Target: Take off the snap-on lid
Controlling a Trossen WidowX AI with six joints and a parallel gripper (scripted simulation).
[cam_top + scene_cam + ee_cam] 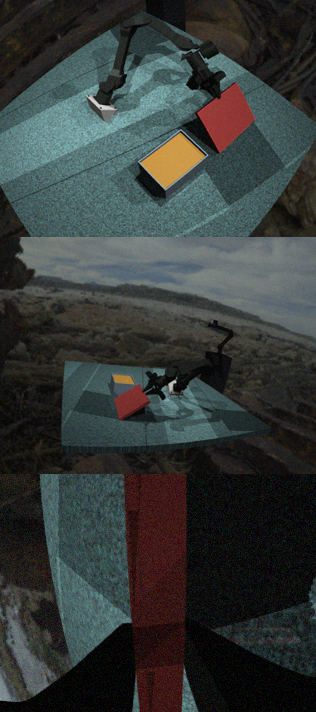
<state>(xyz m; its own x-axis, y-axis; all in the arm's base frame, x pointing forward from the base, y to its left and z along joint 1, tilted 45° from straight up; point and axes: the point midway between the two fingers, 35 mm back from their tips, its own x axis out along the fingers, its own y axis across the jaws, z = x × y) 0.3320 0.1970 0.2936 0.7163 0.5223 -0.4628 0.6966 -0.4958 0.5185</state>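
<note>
Beside the open box (172, 162) (123, 387), the claw (218, 96) (144, 392) (157, 632) is closed partway on one edge of the lid (227, 118) (131, 402) (160, 549), which is tilted and off the box, its red top bearing no readable writing.

Dim light; pale teal table (76, 142) (102, 433) (90, 524), speckled, thin dark seams, crossed by hard-edged shadow and brighter bands; beyond it, blurred brown scrubland (102, 338), dark ridge (142, 291), grey cloud with bluish gaps above, dark tree (12, 265) at upper left of exterior view.
</note>
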